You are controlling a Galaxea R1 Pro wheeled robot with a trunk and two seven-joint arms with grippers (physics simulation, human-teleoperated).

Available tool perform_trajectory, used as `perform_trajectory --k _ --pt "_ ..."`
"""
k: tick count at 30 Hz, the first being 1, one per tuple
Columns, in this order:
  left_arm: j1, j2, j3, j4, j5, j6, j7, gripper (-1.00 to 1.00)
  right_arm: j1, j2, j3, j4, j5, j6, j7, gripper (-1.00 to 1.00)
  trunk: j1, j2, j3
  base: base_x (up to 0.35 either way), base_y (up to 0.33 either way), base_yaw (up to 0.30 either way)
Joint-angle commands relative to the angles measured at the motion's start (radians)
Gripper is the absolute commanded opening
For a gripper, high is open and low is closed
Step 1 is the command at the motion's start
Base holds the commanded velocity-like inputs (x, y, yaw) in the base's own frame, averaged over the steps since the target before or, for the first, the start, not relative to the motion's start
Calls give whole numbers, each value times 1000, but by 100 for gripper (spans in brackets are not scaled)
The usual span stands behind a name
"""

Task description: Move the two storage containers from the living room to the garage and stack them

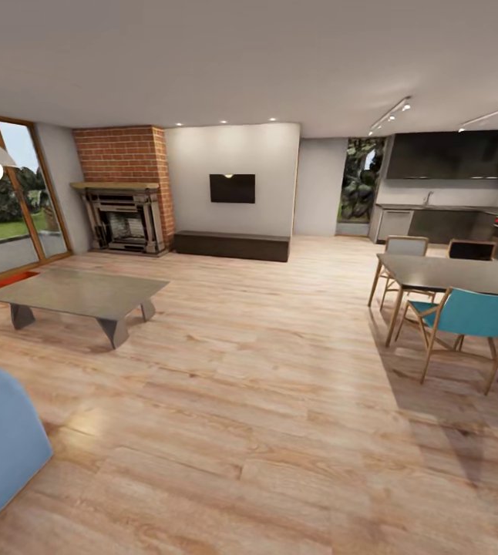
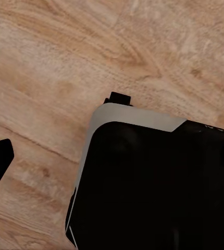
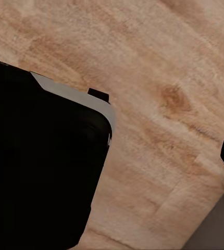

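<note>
one red-orange storage container [image 1: 15, 279] lies on the living room floor behind the low table [image 1: 87, 293]; likely rigid and light, best gripped by opposite walls; jaw state cannot be told.

Bright daylit render, soft shadows, perhaps slight edge distortion.

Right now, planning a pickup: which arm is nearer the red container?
Left, probably: the red container lies far left; both wrist views look down beside the robot's base, far from it.
</note>
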Motion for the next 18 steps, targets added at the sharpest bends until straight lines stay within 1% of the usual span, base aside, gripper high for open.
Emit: perform_trajectory --k 1,18 --pt "-1 0 2 1 4 -4 2 100 -1 0 8 3 3 -3 -7 100 1 -1 -1 326 0 0" --pt "-1 0 2 1 5 -4 2 100 -1 0 9 3 4 -3 -7 100 1 -1 -1 327 0 0"
